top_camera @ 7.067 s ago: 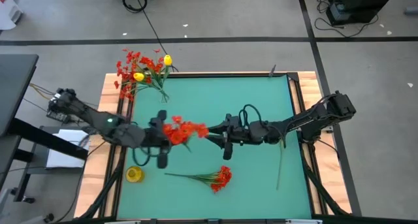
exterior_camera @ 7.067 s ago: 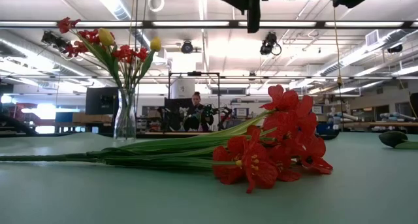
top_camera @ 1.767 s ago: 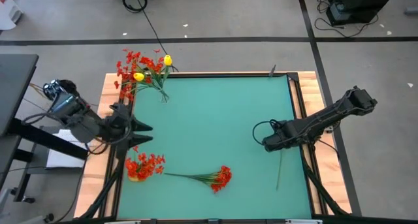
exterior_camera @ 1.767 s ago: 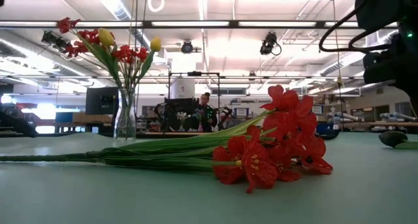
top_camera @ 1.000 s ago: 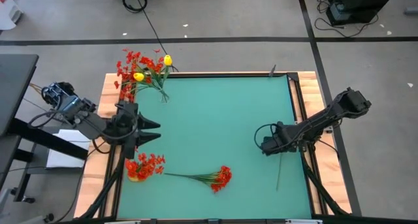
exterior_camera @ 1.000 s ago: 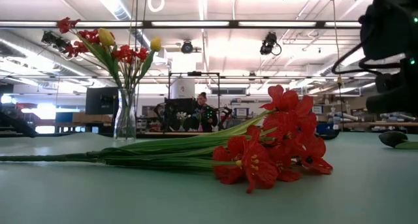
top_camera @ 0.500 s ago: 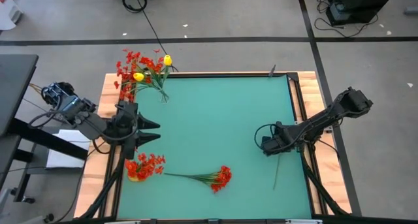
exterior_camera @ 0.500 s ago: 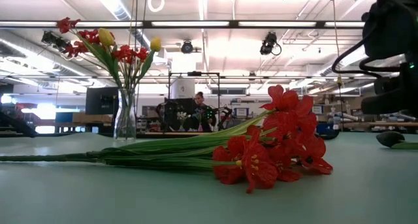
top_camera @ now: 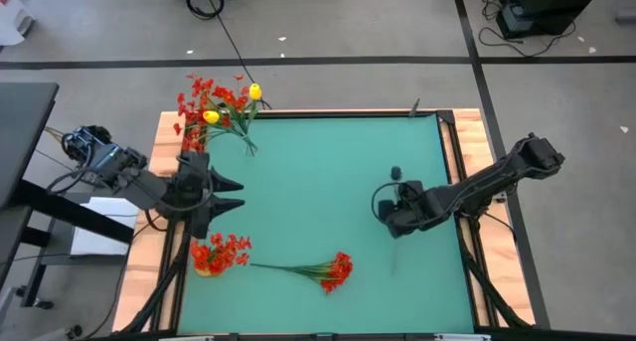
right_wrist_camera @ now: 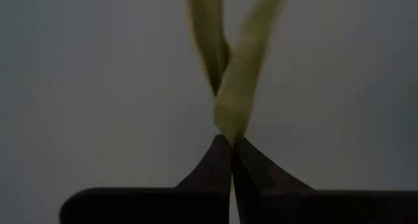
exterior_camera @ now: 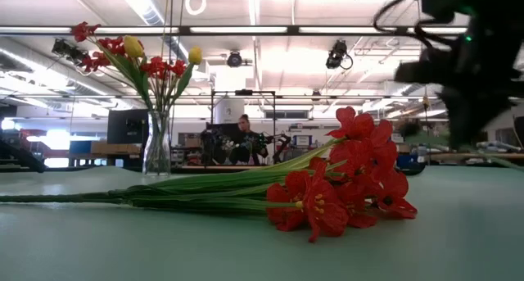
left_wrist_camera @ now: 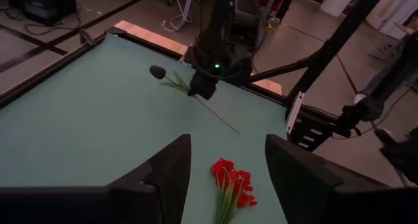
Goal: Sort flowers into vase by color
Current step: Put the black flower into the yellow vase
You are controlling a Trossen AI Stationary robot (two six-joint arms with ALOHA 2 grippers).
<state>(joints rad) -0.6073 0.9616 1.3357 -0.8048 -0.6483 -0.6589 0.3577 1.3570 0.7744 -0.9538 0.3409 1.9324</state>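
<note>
A single-bud flower with a dark-looking bud (top_camera: 396, 171) on a thin green stem (left_wrist_camera: 219, 116) hangs from my right gripper (top_camera: 390, 222), which is shut on it over the right half of the green mat. A red spray (top_camera: 333, 269) lies flat on the mat near the front. A glass vase (exterior_camera: 157, 150) at the far left holds red and yellow flowers (top_camera: 219, 107). A second vase (top_camera: 204, 266) at the near left holds red blossoms. My left gripper (top_camera: 234, 198) waits open at the mat's left edge. My right gripper pinches the flower's stem and a leaf (right_wrist_camera: 228, 113) between its two shut fingertips (right_wrist_camera: 219, 155), a short way below the bud (left_wrist_camera: 157, 72). The fingers come from above, pointing down, across the stem. The flower lies roughly level, with its bud toward the far edge and its stem end trailing toward the near edge.
Wooden rails (top_camera: 452, 132) frame the mat. The mat's middle (top_camera: 318, 192) between the two grippers is bare. A person (exterior_camera: 243, 138) sits at a bench far behind the table.
My right gripper has shut on the flower's stem, risen and gone a little toward the table's left edge. The flower, which lay along the right side of the mat, is lifted off it and its bud now points toward the far edge.
</note>
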